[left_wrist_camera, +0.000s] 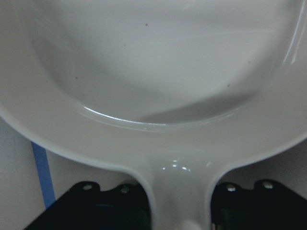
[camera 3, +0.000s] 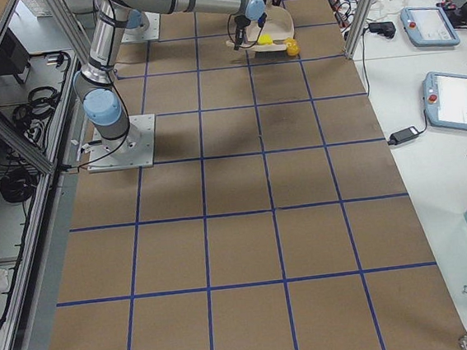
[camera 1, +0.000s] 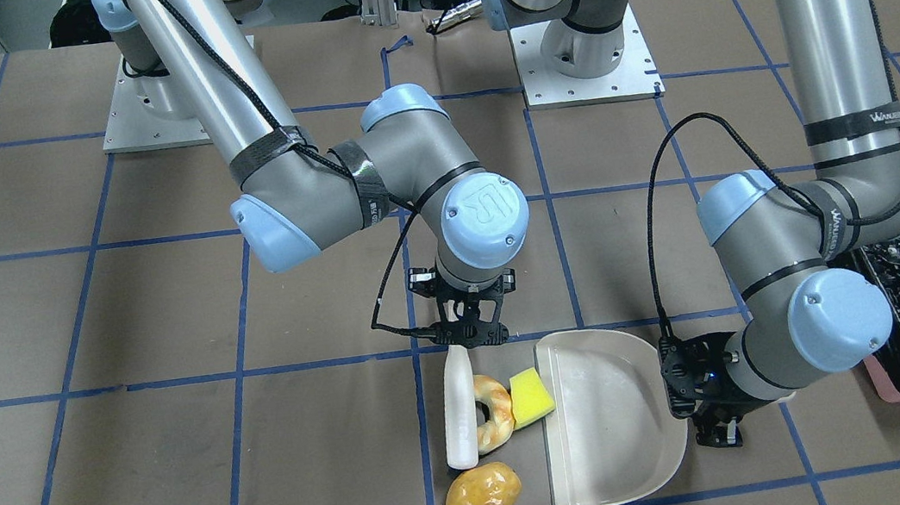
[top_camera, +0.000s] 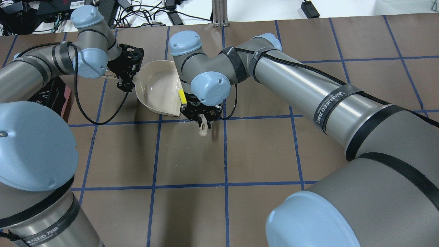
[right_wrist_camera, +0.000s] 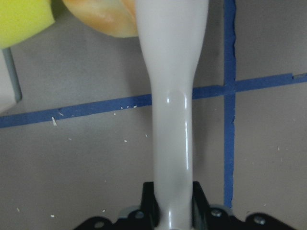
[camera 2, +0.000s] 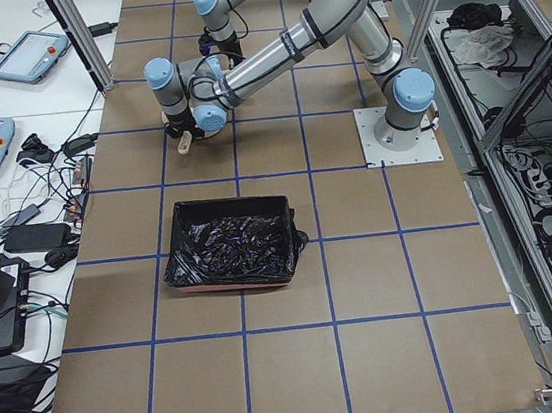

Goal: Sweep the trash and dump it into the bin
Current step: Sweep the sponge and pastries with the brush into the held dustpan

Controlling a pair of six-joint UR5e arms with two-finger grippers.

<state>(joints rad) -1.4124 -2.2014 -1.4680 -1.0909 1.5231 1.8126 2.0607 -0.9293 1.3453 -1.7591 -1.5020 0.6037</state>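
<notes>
Right gripper is closed tight on the handle of the white sweeper. I have the blade lying parallel to the open edge of the dustpan, so one push should drive the sponge and bread across the lip. Left gripper is closed on the dustpan's handle and pins the pan flat on the table, so it shouldn't skate back when the load hits it. The sponge is touching the dustpan's open edge. The bread piece is wedged between the sponge and the sweeper, touching both. The potato lump is just off the same edge, near the dustpan's far corner and past the sweeper's tip, so I judge a straight push misses it. It's round and will probably roll. The pan has nothing in it yet. The bin is on the dustpan's handle side, close enough that the left arm can lift and tip without regripping.
</notes>
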